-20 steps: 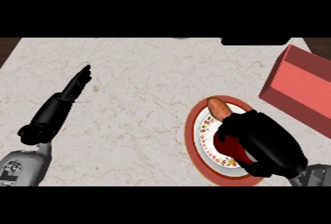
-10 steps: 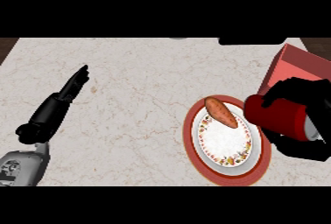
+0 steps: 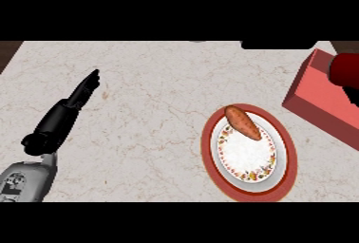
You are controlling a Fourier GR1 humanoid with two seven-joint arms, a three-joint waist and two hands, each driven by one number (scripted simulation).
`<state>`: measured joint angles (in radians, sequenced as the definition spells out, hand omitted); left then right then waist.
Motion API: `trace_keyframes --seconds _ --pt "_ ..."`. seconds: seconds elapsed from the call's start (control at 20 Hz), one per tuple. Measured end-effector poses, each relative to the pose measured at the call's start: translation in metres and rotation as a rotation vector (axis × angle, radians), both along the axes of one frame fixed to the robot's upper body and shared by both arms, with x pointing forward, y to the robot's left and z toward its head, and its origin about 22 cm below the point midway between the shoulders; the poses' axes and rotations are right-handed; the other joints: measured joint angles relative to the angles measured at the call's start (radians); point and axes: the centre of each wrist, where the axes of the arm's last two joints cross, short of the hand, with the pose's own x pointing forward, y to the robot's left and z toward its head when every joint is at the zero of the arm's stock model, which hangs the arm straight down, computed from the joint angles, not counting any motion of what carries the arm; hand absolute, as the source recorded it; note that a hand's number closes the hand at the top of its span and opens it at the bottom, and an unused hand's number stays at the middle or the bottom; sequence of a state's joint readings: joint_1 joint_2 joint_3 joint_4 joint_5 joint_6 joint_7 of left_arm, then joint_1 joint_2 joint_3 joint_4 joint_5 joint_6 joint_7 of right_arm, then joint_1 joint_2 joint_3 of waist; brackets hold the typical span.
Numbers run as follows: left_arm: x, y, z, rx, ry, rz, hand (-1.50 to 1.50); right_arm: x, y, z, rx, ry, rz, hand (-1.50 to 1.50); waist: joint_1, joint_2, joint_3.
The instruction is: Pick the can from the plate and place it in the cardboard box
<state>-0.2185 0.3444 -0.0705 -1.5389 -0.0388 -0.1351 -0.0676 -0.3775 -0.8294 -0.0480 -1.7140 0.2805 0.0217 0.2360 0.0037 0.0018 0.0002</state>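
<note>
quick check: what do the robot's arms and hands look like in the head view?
The left hand is glossy black and slim, tapering to a point, on a black wrist section that joins a grey forearm with small dark markings near the lower edge. No cables show. At the right edge only a bit of black shows beside a dark red rounded shape; the right hand cannot be made out.

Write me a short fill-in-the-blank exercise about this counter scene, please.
1. The sweet potato lies on the ____.
2. The can shows at the view's ____ edge, near the box.
3. The left robot hand, fingers straight, holds ____.
Missing words: plate; right; nothing.
</note>
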Motion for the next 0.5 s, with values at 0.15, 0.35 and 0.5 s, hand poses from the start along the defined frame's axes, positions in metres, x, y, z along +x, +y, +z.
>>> trace_keyframes --seconds 0.15,0.35,0.5 --pt "0.004 -0.006 0.001 -0.009 -0.008 -0.004 0.0 0.017 -0.026 0.009 -0.016 0.005 -0.054 1.5 0.006 0.002 0.0" --pt "0.004 -0.011 0.0 -0.016 -0.008 -0.016 0.0 0.031 -0.06 0.006 -0.1 0.083 -0.097 1.5 0.014 0.004 0.0" --pt "0.005 -0.011 0.001 -0.009 -0.008 -0.023 0.0 0.035 -0.086 0.0 -0.146 0.215 -0.114 1.5 0.021 0.007 0.0"
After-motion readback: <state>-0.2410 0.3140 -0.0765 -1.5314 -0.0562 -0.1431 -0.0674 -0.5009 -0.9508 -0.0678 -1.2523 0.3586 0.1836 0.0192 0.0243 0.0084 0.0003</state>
